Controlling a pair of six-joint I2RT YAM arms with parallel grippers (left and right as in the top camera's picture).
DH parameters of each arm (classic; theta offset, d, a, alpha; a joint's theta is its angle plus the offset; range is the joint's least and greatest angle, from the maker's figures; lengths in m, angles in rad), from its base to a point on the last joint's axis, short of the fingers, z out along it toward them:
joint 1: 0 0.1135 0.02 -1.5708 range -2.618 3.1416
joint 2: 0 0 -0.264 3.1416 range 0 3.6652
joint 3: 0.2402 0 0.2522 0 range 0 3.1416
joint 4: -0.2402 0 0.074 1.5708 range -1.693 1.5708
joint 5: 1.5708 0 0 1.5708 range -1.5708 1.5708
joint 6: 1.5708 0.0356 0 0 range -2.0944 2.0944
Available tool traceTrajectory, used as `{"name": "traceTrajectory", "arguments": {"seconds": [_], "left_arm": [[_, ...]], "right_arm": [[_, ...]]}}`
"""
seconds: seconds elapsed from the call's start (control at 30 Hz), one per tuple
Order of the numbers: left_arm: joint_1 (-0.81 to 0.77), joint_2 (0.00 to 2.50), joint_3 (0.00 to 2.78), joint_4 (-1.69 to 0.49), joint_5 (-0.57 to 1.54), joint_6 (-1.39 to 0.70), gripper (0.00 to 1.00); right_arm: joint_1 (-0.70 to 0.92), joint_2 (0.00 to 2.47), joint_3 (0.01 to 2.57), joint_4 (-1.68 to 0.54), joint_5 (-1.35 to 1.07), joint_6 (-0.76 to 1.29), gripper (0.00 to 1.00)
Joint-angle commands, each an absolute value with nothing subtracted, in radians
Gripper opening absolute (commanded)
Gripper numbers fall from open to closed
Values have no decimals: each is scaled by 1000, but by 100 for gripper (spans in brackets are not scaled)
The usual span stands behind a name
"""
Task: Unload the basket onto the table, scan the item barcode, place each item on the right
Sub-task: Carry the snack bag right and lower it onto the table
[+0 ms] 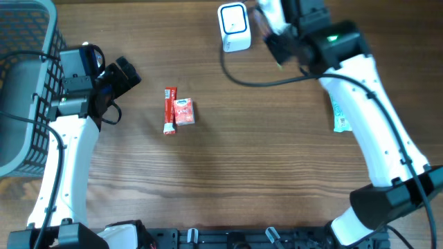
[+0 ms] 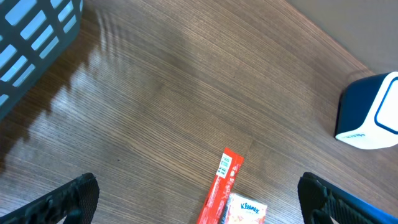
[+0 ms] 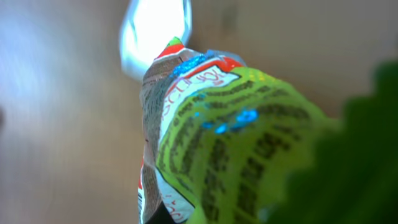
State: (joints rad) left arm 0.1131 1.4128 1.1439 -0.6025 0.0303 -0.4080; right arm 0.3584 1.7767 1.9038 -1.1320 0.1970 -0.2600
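From overhead, the right gripper sits in the upper right of the frame, just right of the white and blue scanner, but the arm hides most of what it carries. The right wrist view fills that in: a crinkled packet printed in green, red and blue crowds the lens. The jaws are closed almost fully on it, and the scanner shows only as a bright blur at top left beyond it. The left gripper hangs at the left of the overhead frame beside a grey basket, jaws spread wide and holding nothing. Its wrist view shows both dark fingers at the bottom corners. That view also shows a red stick lying against a tissue pack at lower centre, with the scanner at the right edge. Only the overhead view catches a pale green sachet lying flat beside the right arm, well apart from the stick and tissue pack at centre left.
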Motion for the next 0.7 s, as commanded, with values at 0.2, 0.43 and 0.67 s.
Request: {"name": "traceTrajectory", "arguments": {"seconds": [0.2,0.43,0.67], "left_arm": [[115,1408,1147,-600,25,-396,100],[115,1408,1147,-600,25,-396,100],[115,1408,1147,-600,25,-396,100]], "right_arm": [[183,1826,1522,-1240,-94,-210,4],[148,1826,1320,-1092,-62,-206,4],[147,1826,1300,-1067,105,-139,63]]}}
